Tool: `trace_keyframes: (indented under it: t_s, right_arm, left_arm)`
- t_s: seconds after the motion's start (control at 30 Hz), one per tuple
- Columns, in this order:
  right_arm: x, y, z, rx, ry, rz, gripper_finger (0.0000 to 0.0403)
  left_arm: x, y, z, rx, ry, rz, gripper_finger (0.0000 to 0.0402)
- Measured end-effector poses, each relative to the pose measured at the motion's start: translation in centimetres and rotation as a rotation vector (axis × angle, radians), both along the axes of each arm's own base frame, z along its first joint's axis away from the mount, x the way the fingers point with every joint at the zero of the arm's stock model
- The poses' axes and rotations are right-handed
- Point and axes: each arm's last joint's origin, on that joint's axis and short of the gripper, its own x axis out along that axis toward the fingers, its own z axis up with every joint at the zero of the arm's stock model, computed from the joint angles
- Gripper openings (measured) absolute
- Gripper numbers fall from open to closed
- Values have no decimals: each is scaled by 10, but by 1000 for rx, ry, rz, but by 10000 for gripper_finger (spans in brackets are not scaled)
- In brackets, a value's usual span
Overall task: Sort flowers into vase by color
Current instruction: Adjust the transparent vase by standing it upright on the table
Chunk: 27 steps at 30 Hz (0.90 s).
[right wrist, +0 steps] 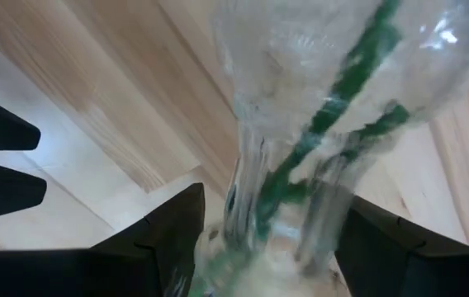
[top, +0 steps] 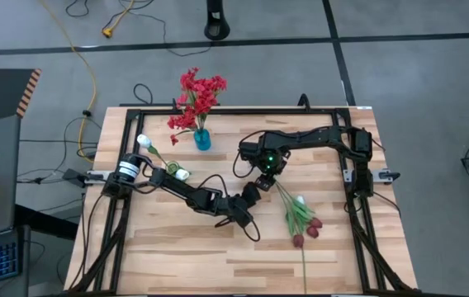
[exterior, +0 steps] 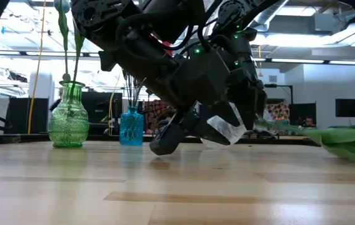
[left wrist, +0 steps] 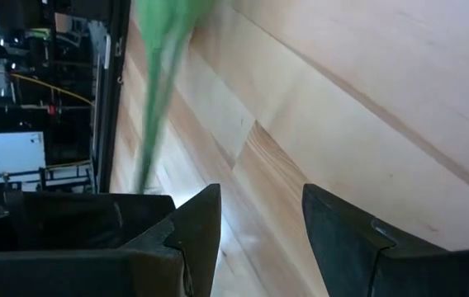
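From my seat the sort looks partly done. The red flowers stand in the blue vase at the far side of the counter. The green vase on the left holds two stems, and from above I see white tulips there.

A third vase, the clear vase, lies on its side near the middle of the counter with green stems running out of its mouth. Their blooms, dark maroon tulips and one pale bud, rest flat on the wood towards the near right. One long stem trails on to the near edge.

My right claw is down at the clear vase. Its wrist camera shows the narrow glass neck between the two fingers, which stand wide on either side of it. I cannot tell whether they press the glass or only straddle it, so I will not call it a grip.

My left claw hangs low just beside it, a little nearer to me, jaws parted with nothing between them but bare counter and a blurred green stem beyond.

As I judge it, what is left is to stand the clear vase up with the maroon tulips in it and to move that pale bud over to the green vase.
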Motion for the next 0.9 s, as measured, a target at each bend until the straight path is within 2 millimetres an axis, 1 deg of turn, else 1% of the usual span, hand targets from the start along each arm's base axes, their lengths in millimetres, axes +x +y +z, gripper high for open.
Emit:
trace_keyframes:
  t_s: [0.13,0.43,0.63,0.77,0.9]
  right_arm:
    - [0,0,0,-1,5,-11,279]
    - [-3,-1,2,22,33,-20,282]
    - [-9,0,14,28,77,-46,283]
    - [-14,8,30,-22,48,-17,283]
    - [-26,20,42,-51,21,12,283]
  left_arm:
    - [0,0,0,-2,-1,2,160]
    - [0,0,0,-17,-10,12,160]
    - [2,0,3,-21,-42,26,160]
    - [4,0,7,-14,-85,42,160]
    - [3,0,7,-35,-83,57,160]
